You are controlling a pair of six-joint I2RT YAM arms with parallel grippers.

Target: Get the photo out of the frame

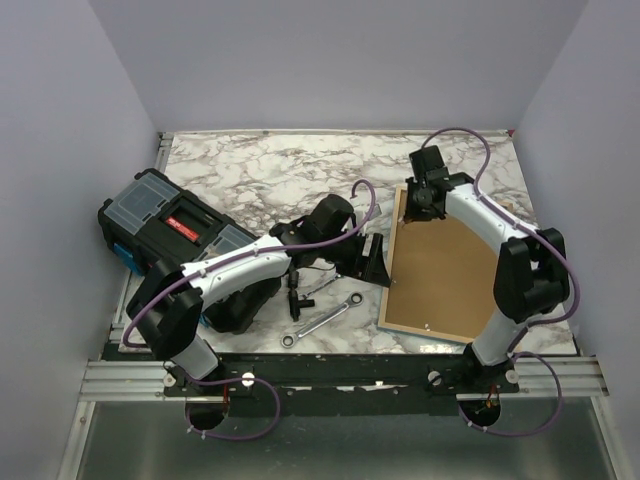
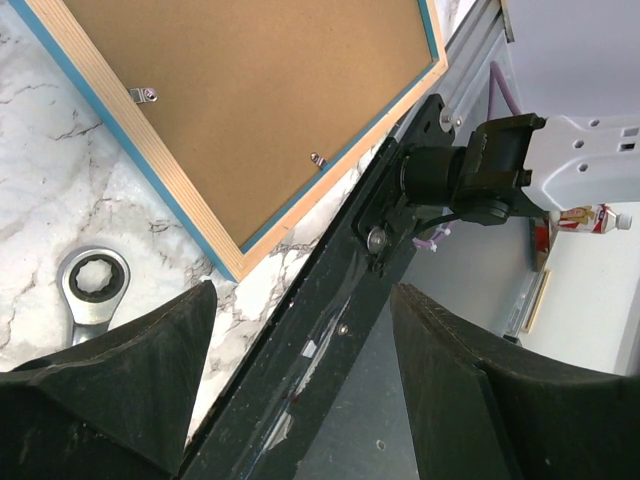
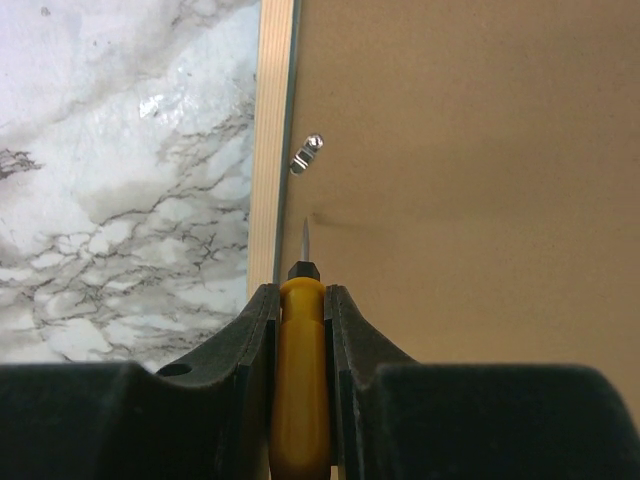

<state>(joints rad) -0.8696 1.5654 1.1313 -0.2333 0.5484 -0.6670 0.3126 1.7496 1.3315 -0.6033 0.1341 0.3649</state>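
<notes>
The frame (image 1: 440, 265) lies face down on the right of the table, its brown back up. In the left wrist view the frame (image 2: 270, 110) shows a turquoise edge and two small metal clips (image 2: 143, 95). The photo is hidden. My right gripper (image 1: 418, 205) is over the frame's far left corner. In the right wrist view it (image 3: 302, 290) is shut on a yellow-handled screwdriver (image 3: 302, 380), whose thin tip points at a metal clip (image 3: 305, 155) just ahead on the frame's back (image 3: 460, 150). My left gripper (image 1: 375, 262) is open and empty beside the frame's left edge; it also shows in the left wrist view (image 2: 300, 380).
A black toolbox (image 1: 175, 230) sits at the left. A ratchet wrench (image 1: 320, 322) lies near the front edge, also in the left wrist view (image 2: 92, 285). A small black tool (image 1: 296, 295) lies beside it. A black rail (image 1: 350, 365) runs along the near edge.
</notes>
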